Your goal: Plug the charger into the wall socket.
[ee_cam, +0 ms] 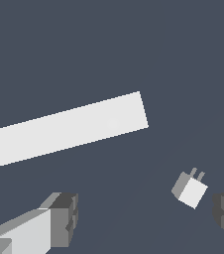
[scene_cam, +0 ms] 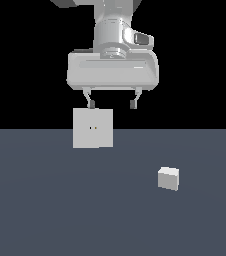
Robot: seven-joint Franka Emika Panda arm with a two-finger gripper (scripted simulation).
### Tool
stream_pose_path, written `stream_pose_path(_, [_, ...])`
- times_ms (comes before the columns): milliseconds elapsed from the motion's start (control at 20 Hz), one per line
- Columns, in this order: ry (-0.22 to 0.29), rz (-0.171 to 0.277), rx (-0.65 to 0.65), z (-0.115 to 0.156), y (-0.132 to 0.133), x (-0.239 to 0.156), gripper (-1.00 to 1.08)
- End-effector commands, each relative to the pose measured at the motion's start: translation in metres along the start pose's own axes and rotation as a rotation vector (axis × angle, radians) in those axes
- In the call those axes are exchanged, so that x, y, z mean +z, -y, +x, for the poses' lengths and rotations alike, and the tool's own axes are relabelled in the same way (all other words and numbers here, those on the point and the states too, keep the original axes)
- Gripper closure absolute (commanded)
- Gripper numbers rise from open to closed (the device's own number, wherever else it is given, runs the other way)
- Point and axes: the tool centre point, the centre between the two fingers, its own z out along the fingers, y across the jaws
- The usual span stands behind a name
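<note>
The charger [scene_cam: 168, 178] is a small off-white block lying on the dark floor, toward the exterior view's right. In the wrist view the charger [ee_cam: 190, 189] shows two short prongs on one side. The wall socket [scene_cam: 92, 128] is a pale square plate standing upright, with two tiny dark dots at its centre; the wrist view shows the wall socket [ee_cam: 64, 129] from above as a long pale bar. My gripper [scene_cam: 112, 104] hangs open above the floor, just over the plate's top edge, with nothing between its fingers [ee_cam: 59, 218].
A flat dark grey-blue floor [scene_cam: 50, 210] runs under everything, with black background behind it. No other objects are in view.
</note>
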Motion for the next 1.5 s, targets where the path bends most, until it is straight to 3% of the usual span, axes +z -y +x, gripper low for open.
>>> stream_pose_path(0, [0.0, 0.0, 0.0, 0.0, 0.0, 0.0, -0.92])
stream_pose_path(650, [-0.05, -0.012, 0.073, -0.007, -0.016, 0.012, -0.92])
stream_pose_path(1450, [-0.219, -0.052, 0.322, -0.035, -0.069, 0.055, -0.92])
